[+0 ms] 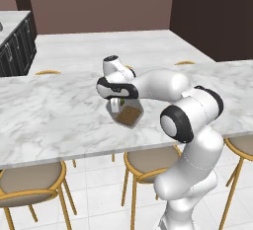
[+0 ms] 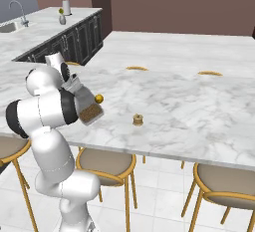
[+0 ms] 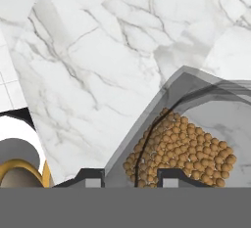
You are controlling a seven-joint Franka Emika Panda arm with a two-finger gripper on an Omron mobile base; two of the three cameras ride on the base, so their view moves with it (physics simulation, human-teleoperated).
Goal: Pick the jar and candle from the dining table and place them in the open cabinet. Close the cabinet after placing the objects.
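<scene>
My gripper [image 1: 117, 104] is shut on the jar [image 1: 127, 115], a clear glass jar with tan-brown grains. The jar [image 2: 88, 107] leans over in the grip, its golden knob [image 2: 98, 98] pointing sideways, low over the near part of the dining table [image 2: 189, 106]. In the hand view the jar [image 3: 196, 124] sits between my fingertips [image 3: 169, 176], the grains heaped against one side, with the marble table [image 3: 88, 65] behind it. The candle [image 2: 138, 120], a tiny tan-gold stub, stands on the table a short way to the right of the jar.
Tan-seated stools with gold legs [image 1: 29, 182] [image 2: 104, 164] are tucked under the table's near edge. A second marble surface [image 1: 113, 46] lies behind the table. A counter over dark drawers [image 2: 60, 32] with a sink faucet [image 2: 17, 9] stands far left.
</scene>
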